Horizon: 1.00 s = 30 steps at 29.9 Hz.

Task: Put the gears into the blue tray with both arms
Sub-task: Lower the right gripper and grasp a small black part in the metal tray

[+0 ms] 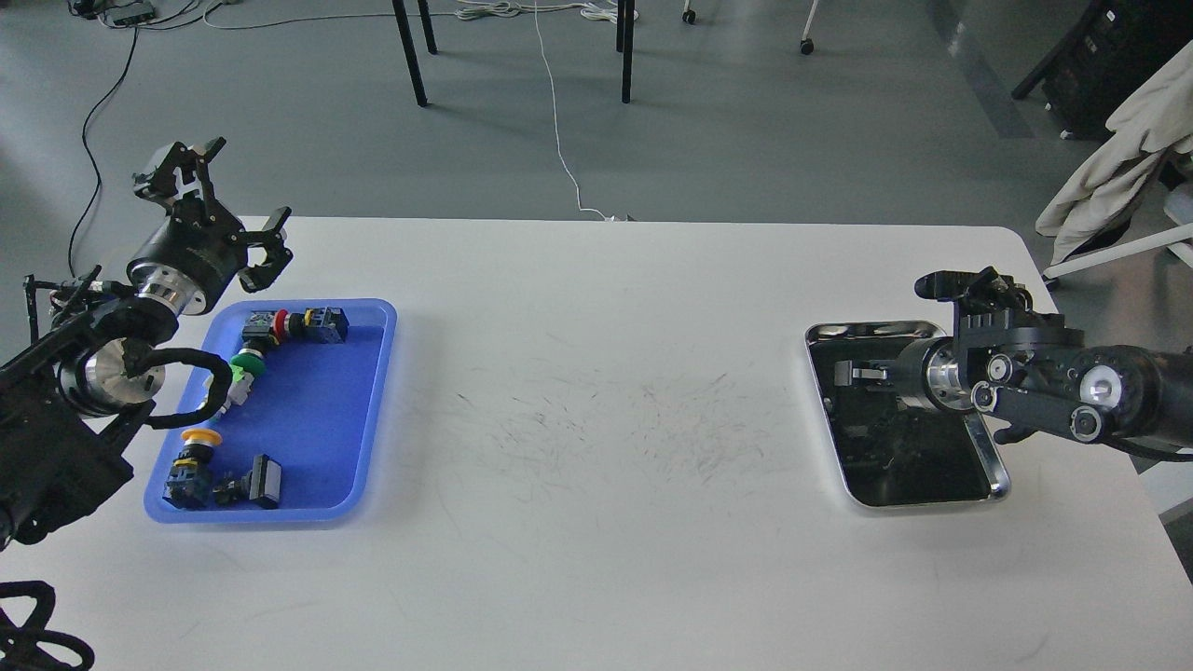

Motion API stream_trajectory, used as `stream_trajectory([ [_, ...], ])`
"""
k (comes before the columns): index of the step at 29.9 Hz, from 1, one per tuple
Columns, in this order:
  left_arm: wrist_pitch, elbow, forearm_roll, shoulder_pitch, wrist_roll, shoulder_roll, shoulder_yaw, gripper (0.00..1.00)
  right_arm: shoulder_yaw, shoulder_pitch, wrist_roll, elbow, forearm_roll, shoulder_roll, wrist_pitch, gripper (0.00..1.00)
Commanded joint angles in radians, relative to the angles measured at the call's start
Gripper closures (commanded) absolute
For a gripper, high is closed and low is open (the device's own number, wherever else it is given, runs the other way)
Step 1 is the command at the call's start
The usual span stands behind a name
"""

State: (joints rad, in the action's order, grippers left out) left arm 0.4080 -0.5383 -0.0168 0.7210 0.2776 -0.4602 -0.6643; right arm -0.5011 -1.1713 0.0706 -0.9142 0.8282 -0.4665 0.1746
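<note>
Hovering over far-left corner of blue tray (pixel 373 410): left end effector (pixel 216 200), fingers spread, holding nothing. Right end effector (pixel 862 373) inside steel tray (pixel 997 466); finger state unclear. Gears not discernible. Button switches (pixel 247 368) in blue tray.

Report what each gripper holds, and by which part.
Left gripper: open, nothing held. Right gripper, over the steel tray: too dark to tell.

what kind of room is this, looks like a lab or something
Probably a robotics lab or workshop. Two black robot arms work over a scratched white table holding a blue tray of push-button switches and a steel tray; cables trail across the grey floor.
</note>
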Motion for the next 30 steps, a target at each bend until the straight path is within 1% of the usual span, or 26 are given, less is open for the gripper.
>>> stream_trajectory([
  [1, 0.000, 0.000, 0.000, 0.000, 0.000, 0.000, 0.000, 0.01, -0.004, 0.001, -0.003, 0.002, 0.009, 0.000, 0.002, 0.63],
  [3, 0.000, 0.000, 0.000, 0.000, 0.000, 0.000, 0.000, 0.01, -0.005, 0.001, -0.003, 0.001, 0.012, -0.001, 0.003, 0.73],
  [14, 0.000, 0.000, 0.000, 0.000, 0.000, 0.000, 0.000, 0.01, -0.022, -0.010, -0.005, 0.002, 0.012, 0.000, 0.003, 0.98],
  [24, 0.000, 0.000, 0.000, 0.000, 0.000, 0.000, 0.002, 0.01, -0.020, -0.037, -0.005, -0.003, 0.011, -0.004, 0.003, 0.98],
  [30, 0.000, 0.000, 0.000, -0.002, 0.000, 0.000, 0.002, 0.01, -0.020, -0.054, -0.014, -0.011, 0.011, -0.012, 0.003, 0.98],
])
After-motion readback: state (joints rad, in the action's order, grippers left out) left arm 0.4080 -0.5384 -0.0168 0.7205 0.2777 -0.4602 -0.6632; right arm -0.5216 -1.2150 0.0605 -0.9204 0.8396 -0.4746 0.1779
